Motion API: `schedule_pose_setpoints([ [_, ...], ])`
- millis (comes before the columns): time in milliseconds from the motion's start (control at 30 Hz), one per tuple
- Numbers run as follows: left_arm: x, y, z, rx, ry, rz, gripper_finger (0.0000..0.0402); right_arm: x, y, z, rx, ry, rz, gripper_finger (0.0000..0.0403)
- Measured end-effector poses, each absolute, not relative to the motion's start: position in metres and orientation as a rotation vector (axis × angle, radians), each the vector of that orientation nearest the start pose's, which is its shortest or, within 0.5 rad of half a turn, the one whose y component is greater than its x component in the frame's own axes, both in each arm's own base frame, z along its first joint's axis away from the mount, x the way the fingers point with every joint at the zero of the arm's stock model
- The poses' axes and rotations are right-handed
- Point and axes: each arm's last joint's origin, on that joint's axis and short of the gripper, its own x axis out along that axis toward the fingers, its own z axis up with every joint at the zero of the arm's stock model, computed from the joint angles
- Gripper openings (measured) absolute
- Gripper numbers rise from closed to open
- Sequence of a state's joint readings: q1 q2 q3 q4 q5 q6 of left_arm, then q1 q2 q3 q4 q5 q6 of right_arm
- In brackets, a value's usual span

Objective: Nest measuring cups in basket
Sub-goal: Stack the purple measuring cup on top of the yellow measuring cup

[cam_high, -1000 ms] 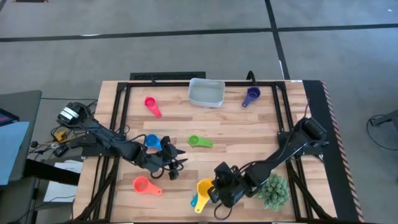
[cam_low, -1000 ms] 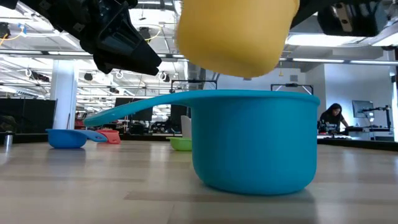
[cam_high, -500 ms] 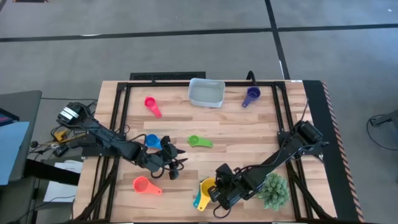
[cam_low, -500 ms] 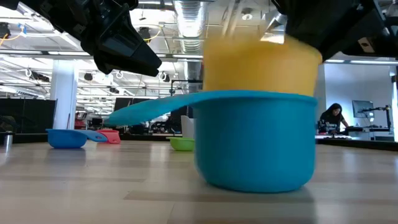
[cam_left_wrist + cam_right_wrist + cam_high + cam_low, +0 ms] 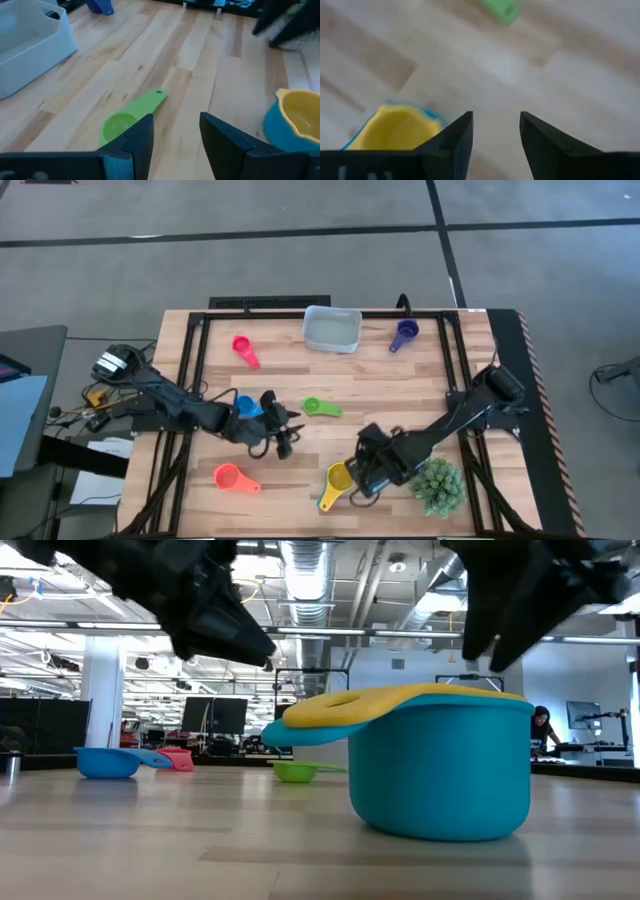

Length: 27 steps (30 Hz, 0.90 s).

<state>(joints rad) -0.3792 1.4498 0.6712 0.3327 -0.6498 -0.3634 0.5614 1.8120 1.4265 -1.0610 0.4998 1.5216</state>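
1. Seven plastic measuring cups are the task's load, and none lies in the basket yet; going left to right, the left gripper [image 5: 283, 432] comes first, low over the worktop [image 5: 400, 390] with its fingers spread and nothing between them.
2. Around that gripper: the small blue plastic cup [image 5: 247, 406] sits just beside its wrist, the orange-red cup [image 5: 229, 476] lies nearer the front edge, the pink cup [image 5: 241, 347] well beyond it, and the small green flat-handled cup [image 5: 120, 125] lies just ahead of its fingertips.
3. The shallow translucent grey-blue basket [image 5: 333, 329] stands far beyond both grippers at the worktop's back edge; the purple cup [image 5: 404, 333] rests beside it.
4. The yellow cup [image 5: 420, 696] sits nested inside the larger teal cup [image 5: 445, 775], just beside the right gripper [image 5: 362, 468], which is open and empty.
5. A spiky green plant [image 5: 438, 484] stands beside the right arm.
6. Judged step: one nesting done outside the basket. Next seems to call for leaving the pair where it stands and moving the right gripper to the purple cup.
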Motion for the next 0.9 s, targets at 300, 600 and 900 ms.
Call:
schedule_pose_setpoints([
  [300,0.286,-0.046,0.198,-0.125,0.353,0.343,0.0148,0.27,0.085,0.274,0.35,0.935,-1.058,0.016],
  [600,0.29,-0.016,0.198,-0.022,0.378,0.407,0.0148,0.23,-0.041,0.263,0.498,0.863,-1.263,0.0135],
  [900,0.289,0.006,0.194,0.017,0.435,0.424,0.0148,0.207,-0.13,0.235,0.778,0.892,-1.309,0.0148],
])
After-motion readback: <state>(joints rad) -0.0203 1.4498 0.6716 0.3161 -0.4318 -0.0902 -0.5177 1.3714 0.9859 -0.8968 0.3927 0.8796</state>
